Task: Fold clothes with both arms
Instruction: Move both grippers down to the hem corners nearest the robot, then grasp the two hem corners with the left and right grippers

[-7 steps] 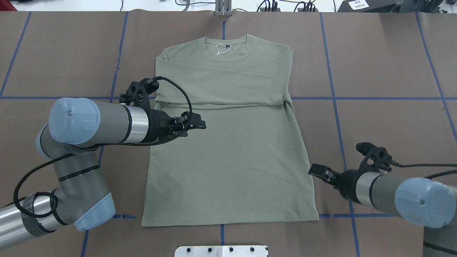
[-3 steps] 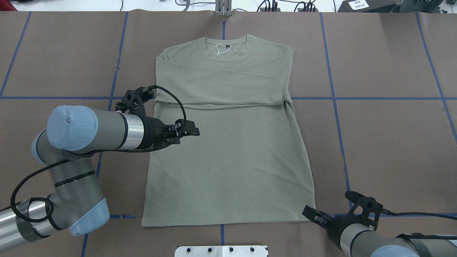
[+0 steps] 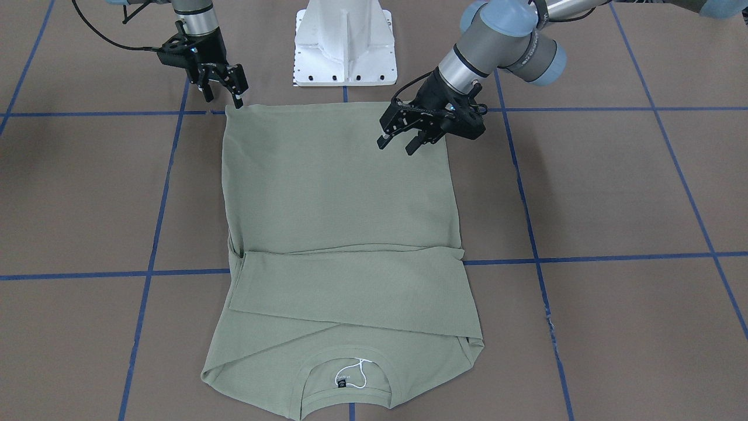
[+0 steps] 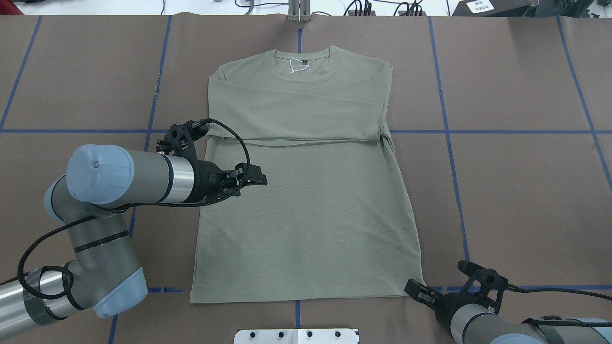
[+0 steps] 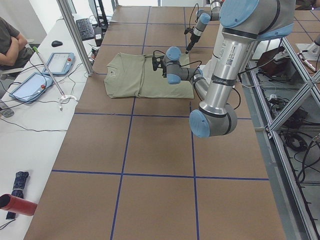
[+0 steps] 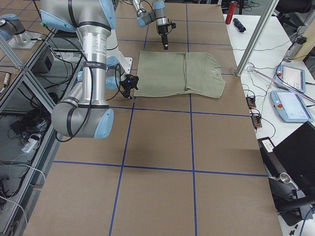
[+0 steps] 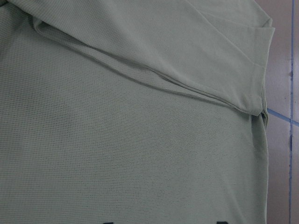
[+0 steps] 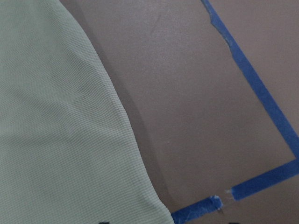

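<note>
Standing near the shirt's (image 3: 339, 193) hem is a white pedestal (image 3: 346, 41).

Nothing is reading clearly anywhere. The black neck label (image 3: 341, 380) on the green shirt is carrying tiny white print, too small to read. A white card (image 4: 479, 5) beyond the table's far edge is showing dark characters, blurred. The left arm (image 5: 229, 48) and right arm (image 6: 96, 55) are bearing small printed markings, illegible.
</note>
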Controlling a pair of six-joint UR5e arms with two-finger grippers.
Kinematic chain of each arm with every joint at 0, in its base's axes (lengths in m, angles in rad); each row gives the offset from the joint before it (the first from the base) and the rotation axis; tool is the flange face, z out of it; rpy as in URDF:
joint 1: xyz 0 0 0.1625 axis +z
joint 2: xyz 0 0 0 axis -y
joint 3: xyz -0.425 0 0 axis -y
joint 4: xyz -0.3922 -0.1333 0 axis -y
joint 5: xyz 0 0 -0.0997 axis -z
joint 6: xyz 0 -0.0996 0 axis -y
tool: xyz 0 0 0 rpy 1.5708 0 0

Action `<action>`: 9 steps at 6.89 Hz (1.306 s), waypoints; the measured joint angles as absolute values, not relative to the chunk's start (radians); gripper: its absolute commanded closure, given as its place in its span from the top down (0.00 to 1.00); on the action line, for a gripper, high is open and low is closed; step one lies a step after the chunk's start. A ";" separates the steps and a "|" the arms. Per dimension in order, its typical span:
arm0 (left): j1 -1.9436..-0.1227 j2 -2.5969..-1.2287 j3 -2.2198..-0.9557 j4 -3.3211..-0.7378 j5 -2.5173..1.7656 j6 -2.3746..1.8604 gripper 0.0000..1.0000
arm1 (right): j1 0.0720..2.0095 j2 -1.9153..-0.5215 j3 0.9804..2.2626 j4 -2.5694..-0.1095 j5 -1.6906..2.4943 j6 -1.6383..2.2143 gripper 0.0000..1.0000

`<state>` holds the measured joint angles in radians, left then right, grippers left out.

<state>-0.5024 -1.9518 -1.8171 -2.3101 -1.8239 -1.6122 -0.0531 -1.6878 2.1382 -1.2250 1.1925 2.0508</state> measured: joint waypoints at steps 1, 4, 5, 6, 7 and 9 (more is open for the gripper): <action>-0.502 -1.951 -1.817 -2.310 -1.824 -1.612 0.80 | -0.054 -1.682 2.128 -1.225 1.192 2.051 0.72; -0.502 -1.951 -1.817 -2.310 -1.824 -1.613 0.80 | -0.053 -1.670 2.118 -1.227 1.193 2.049 0.15; -0.502 -1.951 -1.817 -2.310 -1.824 -1.613 0.80 | -0.053 -1.670 2.116 -1.227 1.193 2.049 0.09; -0.502 -1.947 -1.817 -2.310 -1.824 -1.613 0.80 | -0.053 -1.669 2.115 -1.227 1.193 2.049 0.00; -0.502 -1.939 -1.816 -2.312 -1.824 -1.612 0.80 | -0.053 -1.669 2.115 -1.227 1.193 2.049 0.00; -0.497 -1.923 -1.815 -2.313 -1.826 -1.613 0.80 | -0.048 -1.670 2.131 -1.227 1.195 2.048 0.00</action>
